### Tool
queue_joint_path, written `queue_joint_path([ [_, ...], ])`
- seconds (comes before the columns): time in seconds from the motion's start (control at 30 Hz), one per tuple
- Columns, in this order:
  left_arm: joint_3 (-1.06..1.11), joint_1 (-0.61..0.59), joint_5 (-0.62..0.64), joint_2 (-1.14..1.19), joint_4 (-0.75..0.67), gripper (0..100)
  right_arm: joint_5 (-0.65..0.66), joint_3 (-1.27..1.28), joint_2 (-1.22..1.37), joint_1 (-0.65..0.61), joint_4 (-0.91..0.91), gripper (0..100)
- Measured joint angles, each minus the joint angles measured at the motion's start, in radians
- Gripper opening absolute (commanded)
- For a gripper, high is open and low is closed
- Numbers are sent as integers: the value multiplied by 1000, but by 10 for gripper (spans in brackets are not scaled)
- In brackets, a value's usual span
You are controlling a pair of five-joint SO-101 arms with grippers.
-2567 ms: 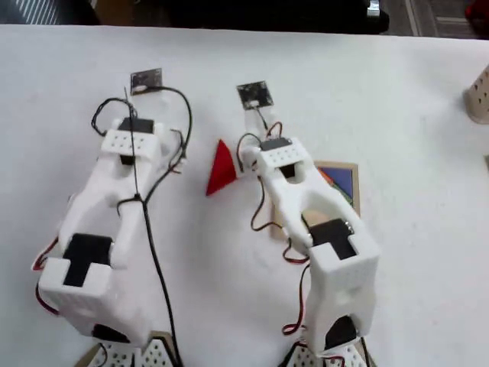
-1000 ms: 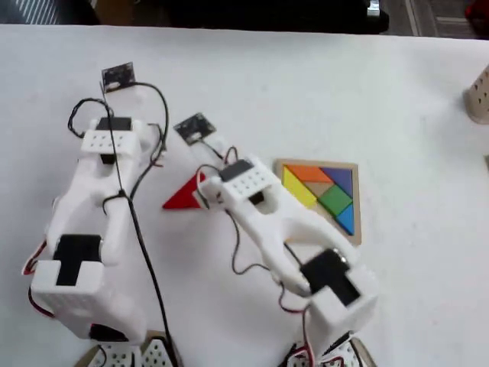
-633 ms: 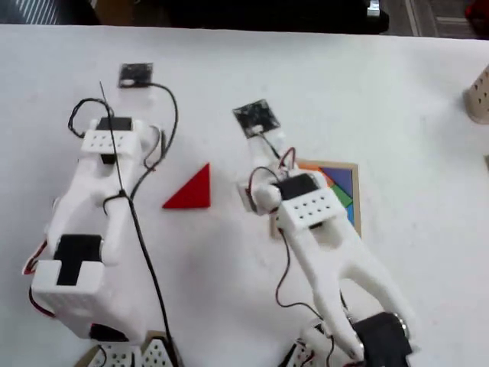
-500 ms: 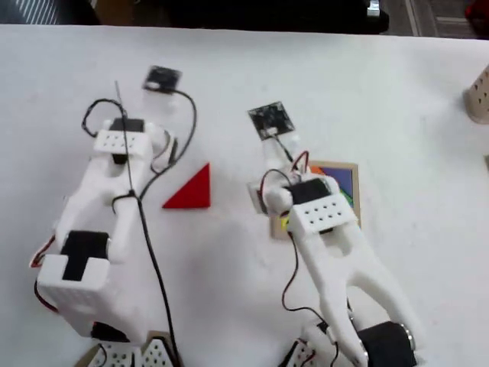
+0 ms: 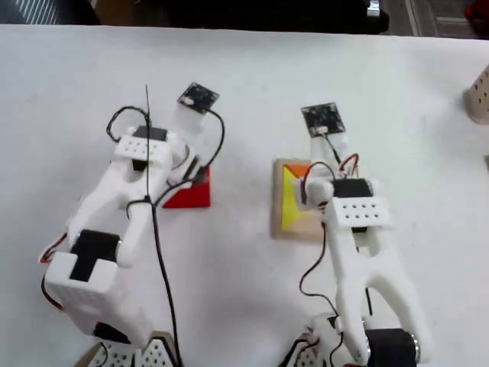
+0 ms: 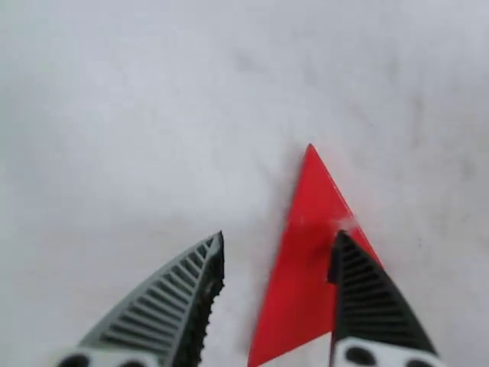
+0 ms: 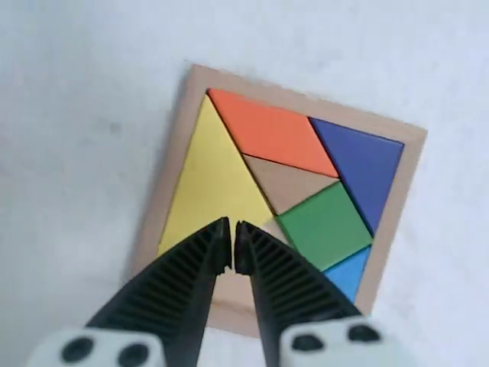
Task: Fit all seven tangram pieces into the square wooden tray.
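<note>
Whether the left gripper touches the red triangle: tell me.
Cannot tell. In the left wrist view one finger of the left gripper overlaps the red triangle; contact or hover is unclear.

White table point(image 5: 238, 202) stretches between red triangle point(image 5: 188, 198) and wooden tray point(image 5: 276, 200).

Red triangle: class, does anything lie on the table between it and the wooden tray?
Nothing visible on the table between the red triangle and the wooden tray. The right end effector, shut, sits above the tray, though.
</note>
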Motion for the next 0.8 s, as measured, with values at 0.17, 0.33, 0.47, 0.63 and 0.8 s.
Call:
queue_joint_path([
  [0.17, 0, 0, 0, 0, 23, 307, 55, 57, 0, 43, 8, 18],
  [0.33, 0, -2, -38, 0, 57, 372, 69, 63, 0, 43, 8, 18],
  [0.47, 0, -2, -153, 0, 95, 369, 72, 63, 0, 43, 2, 18],
  [0.63, 0, 0, -253, 0, 103, 369, 72, 63, 0, 43, -25, 18],
  [0.8, 0, 11, -288, 0, 127, 369, 72, 63, 0, 43, -25, 18],
])
